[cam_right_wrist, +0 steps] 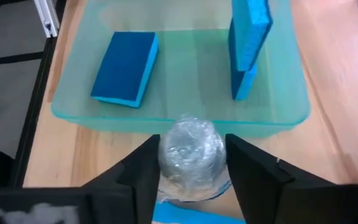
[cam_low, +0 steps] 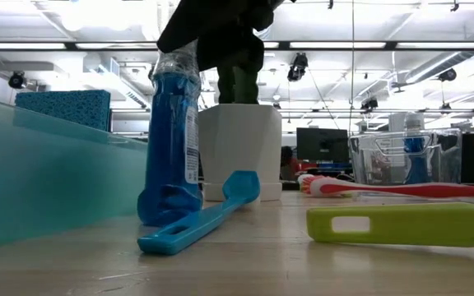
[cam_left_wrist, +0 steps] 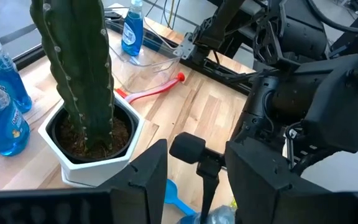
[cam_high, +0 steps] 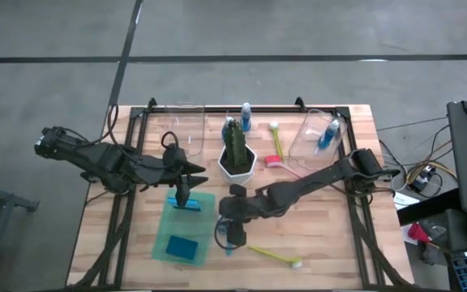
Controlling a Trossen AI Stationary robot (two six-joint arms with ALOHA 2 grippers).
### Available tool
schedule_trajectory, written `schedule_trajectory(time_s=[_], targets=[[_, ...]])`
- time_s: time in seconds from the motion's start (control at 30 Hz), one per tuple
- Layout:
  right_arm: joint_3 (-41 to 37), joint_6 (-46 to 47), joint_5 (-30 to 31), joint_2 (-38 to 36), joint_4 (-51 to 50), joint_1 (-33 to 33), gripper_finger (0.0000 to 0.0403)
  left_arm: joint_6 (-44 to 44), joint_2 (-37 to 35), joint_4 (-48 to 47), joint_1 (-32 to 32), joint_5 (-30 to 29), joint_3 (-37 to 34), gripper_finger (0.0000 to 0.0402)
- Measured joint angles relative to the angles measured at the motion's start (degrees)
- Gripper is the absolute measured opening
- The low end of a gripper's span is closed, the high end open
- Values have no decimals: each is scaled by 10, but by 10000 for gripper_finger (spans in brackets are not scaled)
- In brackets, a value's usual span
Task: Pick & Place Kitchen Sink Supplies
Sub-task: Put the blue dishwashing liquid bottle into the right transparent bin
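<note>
1. Lying closest to the low camera, under and just beside the right gripper (cam_right_wrist: 191, 152): blue brush (cam_low: 196, 226) and yellow brush (cam_low: 401, 224), both flat on the wood, the blue one touching the foot of the blue bottle (cam_low: 171, 140).
2. Closing on that blue bottle's top from above – dark fingers (cam_right_wrist: 145, 171) pressing against both of its sides, bottle standing on the table with its base down.
3. Sitting just ahead of the gripper, right next to the bottle: green tray (cam_right_wrist: 179, 115).
4. Resting inside the tray, beyond the gripper: flat sponge (cam_right_wrist: 124, 67) lying down toward one end, upright sponge (cam_right_wrist: 250, 31) standing on edge toward the other.
5. Hovering high above the table, past the tray's far edge: left gripper (cam_high: 183, 193).
6. Standing behind the right gripper, near its arm: cactus (cam_left_wrist: 73, 62) in a white pot (cam_left_wrist: 92, 165).
7. Lying to the right of the pot: pink brush (cam_high: 276, 150) on the table.
8. Waiting well away from the gripper, near the table's far edge – another bottle (cam_high: 328, 134) lying inside a clear bin (cam_high: 308, 122).
</note>
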Motion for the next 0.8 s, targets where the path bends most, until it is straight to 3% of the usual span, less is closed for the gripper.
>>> schedule_trajectory(time_s=[0.23,0.5,0.8], targets=[[-1,4,-1,-20,-16,-7,130,12,0,0,0,0,0,154],[0,30,0,-68,-41,-18,150,24,0,2,0,0,0,154],[0,65,-6,-145,-106,-21,139,30,-3,65,0,0,2,154]])
